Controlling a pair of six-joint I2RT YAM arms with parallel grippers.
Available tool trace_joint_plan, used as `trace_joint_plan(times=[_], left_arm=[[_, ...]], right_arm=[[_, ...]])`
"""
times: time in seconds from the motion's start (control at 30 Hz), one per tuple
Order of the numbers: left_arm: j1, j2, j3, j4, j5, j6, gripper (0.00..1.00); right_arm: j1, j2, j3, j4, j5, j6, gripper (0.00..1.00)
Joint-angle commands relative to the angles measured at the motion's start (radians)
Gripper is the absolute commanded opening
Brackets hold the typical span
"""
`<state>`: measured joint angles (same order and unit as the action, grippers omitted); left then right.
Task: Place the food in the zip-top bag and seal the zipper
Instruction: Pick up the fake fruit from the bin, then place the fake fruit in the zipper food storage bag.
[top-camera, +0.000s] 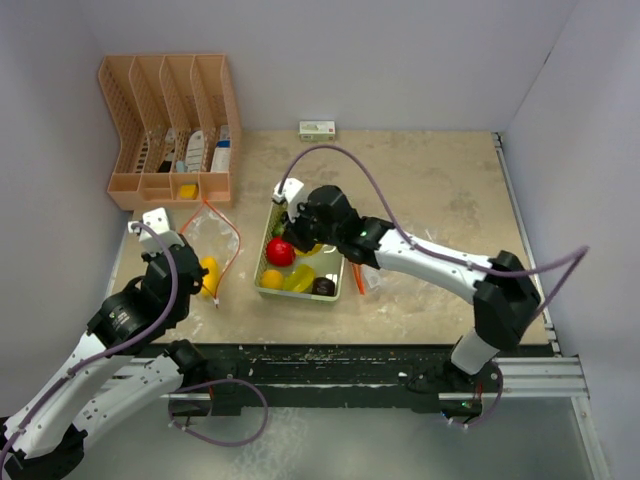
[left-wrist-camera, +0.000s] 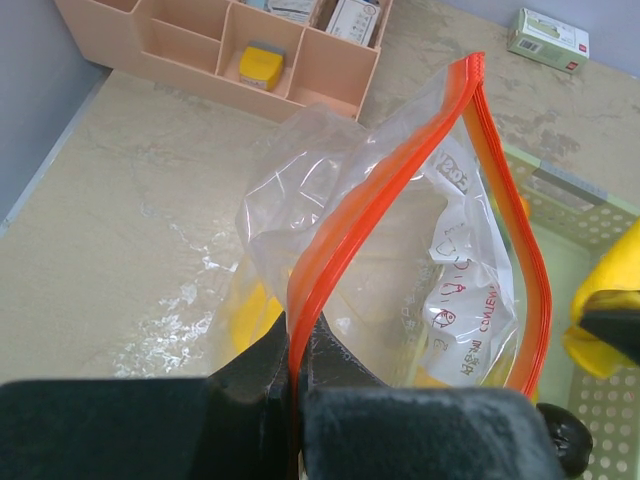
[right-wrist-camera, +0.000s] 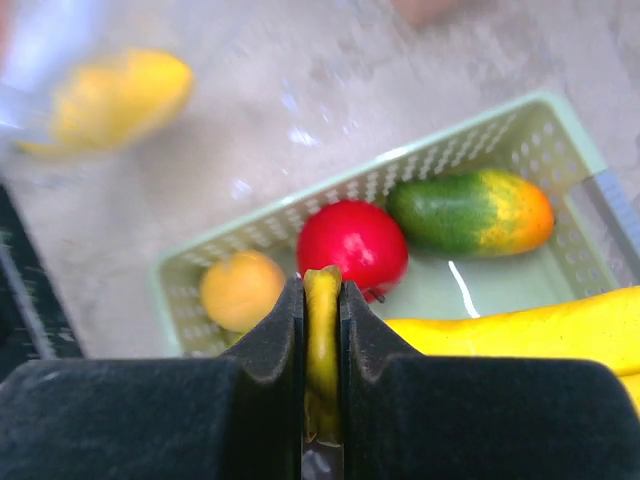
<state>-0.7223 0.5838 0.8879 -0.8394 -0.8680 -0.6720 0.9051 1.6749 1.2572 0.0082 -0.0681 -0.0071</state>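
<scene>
My left gripper (left-wrist-camera: 297, 350) is shut on the orange-red zipper (left-wrist-camera: 400, 170) of the clear zip-top bag (left-wrist-camera: 330, 180), whose mouth gapes open. A yellow mango (top-camera: 208, 275) lies inside it. My right gripper (right-wrist-camera: 322, 290) hangs over the pale green tray (right-wrist-camera: 470, 140), shut on the olive stem of the yellow bananas (right-wrist-camera: 520, 325). Below it in the tray lie the red apple (right-wrist-camera: 352, 245), the small orange (right-wrist-camera: 243, 290) and the green-red mango (right-wrist-camera: 470, 210). The top view also shows the starfruit (top-camera: 298, 278) and the dark purple fruit (top-camera: 323, 286).
A peach desk organizer (top-camera: 170, 125) stands at the back left, just behind the bag. A small white box (top-camera: 317, 129) lies against the back wall. The tray (top-camera: 262, 285) sits close to the right of the bag, near the table's front edge.
</scene>
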Motion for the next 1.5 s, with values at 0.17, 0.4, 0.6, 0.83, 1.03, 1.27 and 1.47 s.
trace_joint_plan(times=[0.17, 0.4, 0.6, 0.83, 1.03, 1.27, 1.47], left_arm=[[-0.003, -0.015, -0.008, 0.019, -0.002, -0.026, 0.0], [-0.004, -0.034, -0.029, 0.076, 0.039, 0.004, 0.0], [-0.003, -0.096, -0.083, 0.196, 0.114, 0.059, 0.0], [-0.004, -0.127, -0.168, 0.28, 0.158, 0.052, 0.0], [-0.004, -0.105, -0.219, 0.326, 0.155, 0.034, 0.0], [-0.004, -0.11, -0.227, 0.412, 0.202, 0.084, 0.0], [-0.004, -0.141, -0.227, 0.422, 0.229, 0.109, 0.0]], right_arm=[[-0.021, -0.305, -0.035, 0.266, -0.355, 0.275, 0.0], [-0.023, -0.337, -0.113, 0.792, -0.738, 0.58, 0.0], [-0.023, -0.222, -0.159, 1.344, -0.87, 0.941, 0.0], [-0.019, 0.026, -0.078, 1.888, -0.893, 1.387, 0.0], [-0.003, -0.01, -0.11, 1.888, -0.904, 1.352, 0.0], [-0.002, 0.089, -0.074, 1.889, -0.863, 1.44, 0.0], [0.006, 0.118, -0.051, 1.889, -0.855, 1.454, 0.0]])
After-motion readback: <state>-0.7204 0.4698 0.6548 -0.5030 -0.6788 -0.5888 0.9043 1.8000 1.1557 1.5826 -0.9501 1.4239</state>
